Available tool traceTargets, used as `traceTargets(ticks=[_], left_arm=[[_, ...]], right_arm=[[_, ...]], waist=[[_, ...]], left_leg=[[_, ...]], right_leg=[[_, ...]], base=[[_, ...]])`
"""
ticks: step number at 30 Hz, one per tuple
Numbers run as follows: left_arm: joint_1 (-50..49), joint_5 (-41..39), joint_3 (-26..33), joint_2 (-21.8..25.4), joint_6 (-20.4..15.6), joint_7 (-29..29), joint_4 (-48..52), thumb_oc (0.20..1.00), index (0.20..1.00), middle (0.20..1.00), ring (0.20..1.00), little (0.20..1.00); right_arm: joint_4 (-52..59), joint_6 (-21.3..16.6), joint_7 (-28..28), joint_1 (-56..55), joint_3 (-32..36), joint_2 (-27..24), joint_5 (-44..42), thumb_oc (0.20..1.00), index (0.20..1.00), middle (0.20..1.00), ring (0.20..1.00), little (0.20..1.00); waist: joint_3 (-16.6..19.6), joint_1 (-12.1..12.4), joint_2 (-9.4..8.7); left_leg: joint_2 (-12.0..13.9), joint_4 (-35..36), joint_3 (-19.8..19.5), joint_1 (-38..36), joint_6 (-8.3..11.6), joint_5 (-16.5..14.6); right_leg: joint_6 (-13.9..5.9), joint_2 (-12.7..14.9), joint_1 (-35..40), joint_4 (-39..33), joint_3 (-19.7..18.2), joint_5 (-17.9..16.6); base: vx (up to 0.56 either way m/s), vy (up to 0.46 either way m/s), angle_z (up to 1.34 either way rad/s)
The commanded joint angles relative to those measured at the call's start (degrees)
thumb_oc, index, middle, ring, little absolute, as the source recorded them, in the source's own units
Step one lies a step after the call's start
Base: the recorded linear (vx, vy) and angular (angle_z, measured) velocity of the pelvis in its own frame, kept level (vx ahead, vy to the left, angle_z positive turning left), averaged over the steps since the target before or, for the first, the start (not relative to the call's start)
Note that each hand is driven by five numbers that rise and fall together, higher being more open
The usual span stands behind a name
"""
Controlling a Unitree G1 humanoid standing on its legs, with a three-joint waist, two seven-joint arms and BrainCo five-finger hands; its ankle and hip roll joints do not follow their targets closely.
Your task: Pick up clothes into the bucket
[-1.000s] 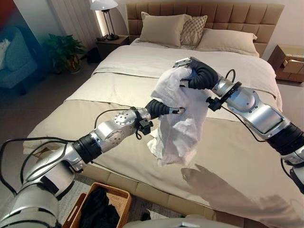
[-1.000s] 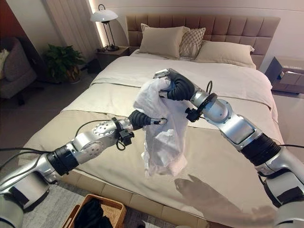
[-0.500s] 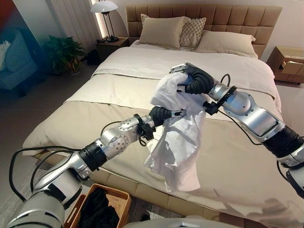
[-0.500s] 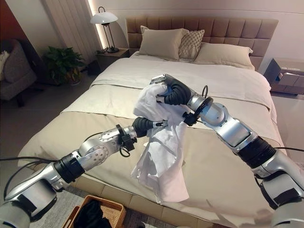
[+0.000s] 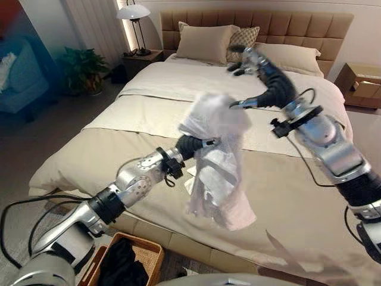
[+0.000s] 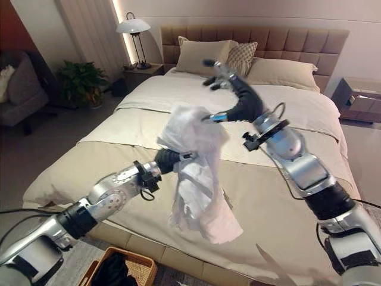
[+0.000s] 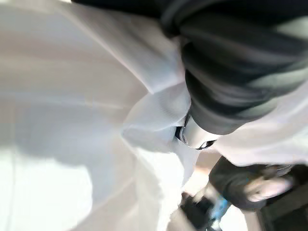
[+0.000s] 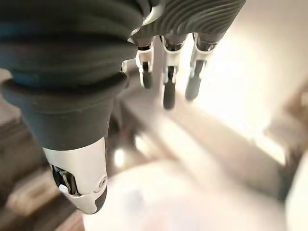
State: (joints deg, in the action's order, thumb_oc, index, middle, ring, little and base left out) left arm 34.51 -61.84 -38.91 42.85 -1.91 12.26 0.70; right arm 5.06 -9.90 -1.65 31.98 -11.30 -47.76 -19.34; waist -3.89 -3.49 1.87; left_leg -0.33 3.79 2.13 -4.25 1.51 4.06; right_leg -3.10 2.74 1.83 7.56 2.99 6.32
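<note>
Your left hand (image 5: 191, 145) pinches the white garment (image 5: 215, 159) — the cloth hangs down from its grip, behind the thumb, in folds above the near edge of the bed (image 5: 297, 196), and in the left wrist view the fabric lies behind the dark ribbed cover, so you cannot tell how its fingers lie beneath. Your right hand (image 5: 249, 61) is up at about 1 o'clock from the garment, raised over the middle of the bed toward the pillows (image 5: 205, 42); its fingers are straight and spread, holding nothing, and its own wrist view shows them in a loose row with the thumb apart. The garment itself is blurred, so you cannot make out whether it carries any label or print. The wicker basket (image 5: 149, 250) stands on the floor at about 7 o'clock from the hanging cloth, just off the foot of the bed, with dark clothing (image 5: 122, 265) already lying in it. Between the garment's lower hem and the basket's rim there is open air, bounded by the mattress edge. At 11 o'clock, a lamp (image 5: 134, 12) stands on the nightstand (image 5: 143, 58), a potted plant (image 5: 80, 65) beside it, well apart from both arms.
</note>
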Motion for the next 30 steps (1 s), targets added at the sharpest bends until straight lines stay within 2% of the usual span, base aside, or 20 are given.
traceTargets(ticks=[1, 5, 6, 7, 10, 11, 13, 14, 16, 18, 20, 21, 22, 25, 26, 27, 28, 30], left_arm=[[3.58, 6.65, 7.71, 3.59, -7.74, -3.17, 0.57, 0.200, 0.200, 0.200, 0.200, 0.200], [-3.33, 13.74, 18.90, 6.32, -10.15, -7.41, 1.30, 0.200, 0.200, 0.200, 0.200, 0.200], [-5.88, 17.61, 22.66, 6.65, -10.88, -9.36, 1.90, 0.200, 0.200, 0.200, 0.200, 0.200], [-10.40, 23.46, 29.77, 7.75, -12.22, -11.79, 3.24, 0.200, 0.200, 0.200, 0.200, 0.200], [-14.11, 26.90, 34.07, 7.93, -12.45, -13.57, 4.78, 0.200, 0.200, 0.200, 0.200, 0.200], [-19.66, 31.94, 42.70, 8.48, -13.32, -16.47, 7.62, 0.200, 0.200, 0.200, 0.200, 0.200], [-25.94, 35.23, 51.88, 7.89, -15.21, -18.90, 9.41, 0.200, 0.200, 0.200, 0.200, 0.200], [-26.50, 35.30, 52.30, 7.82, -15.14, -18.94, 9.75, 0.200, 0.200, 0.200, 0.200, 0.200], [-31.76, 38.54, 58.31, 5.89, -16.06, -20.84, 9.90, 0.200, 0.200, 0.200, 0.200, 0.200], [-33.54, 39.10, 59.60, 3.98, -16.36, -21.61, 10.56, 0.200, 0.200, 0.200, 0.200, 0.200], [-35.50, 39.69, 60.48, -0.91, -16.80, -22.80, 10.43, 0.200, 0.200, 0.200, 0.200, 0.200], [-37.42, 42.42, 60.25, -5.61, -16.34, -23.78, 9.81, 0.200, 0.200, 0.200, 0.200, 0.200], [-37.53, 42.55, 60.30, -5.75, -16.32, -23.86, 9.91, 0.200, 0.200, 0.200, 0.200, 0.200], [-42.35, 47.13, 60.44, -11.03, -15.48, -25.10, 8.67, 0.200, 0.200, 0.200, 0.200, 0.200], [-42.41, 47.17, 60.47, -11.11, -15.48, -25.12, 8.73, 0.200, 0.200, 0.200, 0.200, 0.200], [-43.61, 47.96, 59.78, -12.89, -14.93, -25.16, 7.55, 0.200, 0.200, 0.200, 0.200, 0.200], [-43.54, 47.99, 59.77, -12.92, -14.95, -25.18, 7.52, 0.200, 0.200, 0.200, 0.200, 0.200], [-44.02, 49.35, 59.16, -14.13, -14.48, -26.21, 4.73, 0.200, 0.200, 0.200, 0.200, 0.200]], right_arm=[[-0.55, -3.09, -4.51, -1.18, 4.50, 0.19, 0.91, 1.000, 1.000, 1.000, 1.000, 1.000], [-4.73, -3.90, -7.34, -8.79, 12.74, 4.60, -2.01, 1.000, 1.000, 1.000, 1.000, 1.000], [-6.23, -4.08, -7.59, -11.46, 14.45, 6.52, -3.49, 1.000, 1.000, 1.000, 1.000, 1.000], [-8.83, -3.83, -7.06, -16.62, 18.22, 9.03, -6.62, 1.000, 1.000, 1.000, 1.000, 1.000], [-10.77, -3.79, -6.89, -19.65, 19.78, 11.12, -8.37, 1.000, 1.000, 1.000, 1.000, 1.000], [-15.40, -3.17, -6.75, -25.31, 22.43, 14.23, -9.16, 1.000, 1.000, 1.000, 1.000, 1.000], [-26.26, -1.84, -6.87, -31.86, 24.95, 18.55, -8.14, 1.000, 1.000, 1.000, 1.000, 1.000], [-26.61, -2.07, -6.79, -31.67, 24.64, 18.47, -8.19, 1.000, 1.000, 1.000, 1.000, 1.000], [-39.87, 0.40, -7.83, -34.48, 24.14, 20.64, -2.45, 1.000, 1.000, 1.000, 1.000, 1.000], [-44.55, 0.69, -8.11, -33.96, 22.95, 21.02, -1.23, 1.000, 1.000, 1.000, 1.000, 1.000], [-51.10, 2.29, -7.59, -34.52, 20.50, 22.30, 2.43, 1.000, 1.000, 1.000, 1.000, 1.000], [-56.86, 3.26, -6.52, -34.79, 17.64, 23.02, 5.50, 1.000, 1.000, 1.000, 1.000, 1.000], [-57.13, 3.11, -6.48, -34.64, 17.53, 22.93, 5.50, 1.000, 1.000, 1.000, 1.000, 1.000], [-62.86, 3.41, -5.40, -35.19, 15.23, 24.54, 7.54, 1.000, 1.000, 1.000, 1.000, 1.000], [-63.00, 3.31, -5.38, -35.12, 15.16, 24.48, 7.51, 1.000, 1.000, 1.000, 1.000, 1.000], [-64.21, 3.38, -5.18, -35.07, 14.28, 25.25, 8.08, 1.000, 1.000, 1.000, 1.000, 1.000], [-64.26, 3.35, -5.18, -35.00, 14.28, 25.23, 8.07, 1.000, 1.000, 1.000, 1.000, 1.000], [-65.44, 3.16, -5.26, -34.41, 13.66, 25.85, 7.87, 1.000, 1.000, 1.000, 1.000, 1.000]], waist=[[1.45, 0.57, -2.63], [1.64, 0.81, -2.61], [1.62, 0.92, -2.60], [1.40, 1.26, -2.59], [1.45, 1.15, -2.55], [1.21, 1.24, -2.48], [0.51, 1.91, -2.46], [0.61, 1.68, -2.46], [-0.55, 2.45, -2.50], [-0.94, 2.28, -2.48], [-1.70, 3.08, -2.72], [-2.46, 3.50, -2.87], [-2.41, 3.39, -2.81], [-5.17, 4.32, -2.99], [-5.12, 4.19, -2.97], [-7.38, 4.56, -2.91], [-7.30, 4.47, -2.90], [-9.39, 4.71, -2.81]], left_leg=[[-2.06, -5.09, -1.50, -0.19, -1.01, -6.41], [-1.93, -5.03, -1.58, -0.59, -0.98, -6.70], [-1.91, -4.97, -1.59, -0.70, -0.96, -6.73], [-1.88, -4.81, -1.73, -0.77, -0.93, -6.72], [-1.90, -4.80, -1.84, -0.85, -0.92, -6.81], [-1.85, -4.82, -2.10, -0.73, -0.93, -6.90], [-1.83, -4.87, -2.50, -0.43, -0.89, -6.91], [-1.83, -4.89, -2.52, -0.43, -0.88, -6.95], [-1.85, -5.24, -3.34, 0.25, -0.88, -6.77], [-1.91, -5.45, -3.66, 0.65, -0.87, -6.72], [-1.92, -5.30, -4.09, 0.99, -0.85, -6.49], [-1.91, -5.10, -4.49, 1.35, -0.75, -6.11], [-1.91, -5.08, -4.53, 1.36, -0.74, -6.10], [-2.06, -5.39, -5.90, 3.43, -0.58, -5.08], [-2.08, -5.45, -5.97, 3.53, -0.58, -5.08], [-2.37, -6.20, -6.85, 5.48, -0.66, -4.57], [-2.41, -6.35, -6.94, 5.74, -0.66, -4.58], [-2.71, -7.59, -7.75, 8.14, -0.76, -4.17]], right_leg=[[-3.83, 3.54, 0.95, -4.33, 1.38, -6.16], [-3.73, 3.48, 1.53, -4.48, 1.57, -5.68], [-3.66, 3.46, 1.65, -4.49, 1.61, -5.58], [-3.49, 3.36, 1.76, -4.44, 1.72, -5.30], [-3.40, 3.34, 1.84, -4.33, 1.79, -5.10], [-3.22, 3.34, 1.69, -4.01, 2.07, -4.80], [-3.02, 3.30, 1.33, -3.35, 2.44, -4.39], [-3.02, 3.31, 1.31, -3.27, 2.45, -4.30], [-2.69, 3.24, 0.52, -1.99, 3.13, -3.81], [-2.63, 3.27, 0.04, -1.49, 3.26, -3.64], [-2.50, 3.21, -0.30, -1.47, 3.60, -3.63], [-2.38, 3.13, -0.55, -1.56, 4.19, -3.62], [-2.38, 3.14, -0.55, -1.55, 4.23, -3.59], [-2.14, 3.27, -2.13, -0.93, 5.72, -3.59], [-2.13, 3.30, -2.23, -0.82, 5.79, -3.53], [-1.88, 3.53, -4.18, 0.55, 6.49, -3.68], [-1.88, 3.59, -4.42, 0.75, 6.57, -3.60], [-1.65, 3.91, -6.94, 2.39, 7.13, -3.73]], base=[[0.01, -0.010, 0.03], [0.01, -0.002, 0.03], [0.01, 0.007, 0.06], [0.01, 0.006, 0.04], [0.00, 0.001, 0.03], [0.00, 0.004, 0.12], [-0.01, 0.000, 0.07], [-0.02, -0.006, 0.11], [-0.05, -0.010, 0.20], [-0.06, -0.008, 0.13], [-0.08, -0.016, 0.20], [-0.06, -0.017, 0.18], [-0.08, -0.015, 0.12], [-0.13, -0.011, 0.02], [-0.25, -0.001, 0.17], [-0.16, -0.001, 0.29], [-0.24, 0.000, 0.35], [-0.23, 0.011, 0.30]])
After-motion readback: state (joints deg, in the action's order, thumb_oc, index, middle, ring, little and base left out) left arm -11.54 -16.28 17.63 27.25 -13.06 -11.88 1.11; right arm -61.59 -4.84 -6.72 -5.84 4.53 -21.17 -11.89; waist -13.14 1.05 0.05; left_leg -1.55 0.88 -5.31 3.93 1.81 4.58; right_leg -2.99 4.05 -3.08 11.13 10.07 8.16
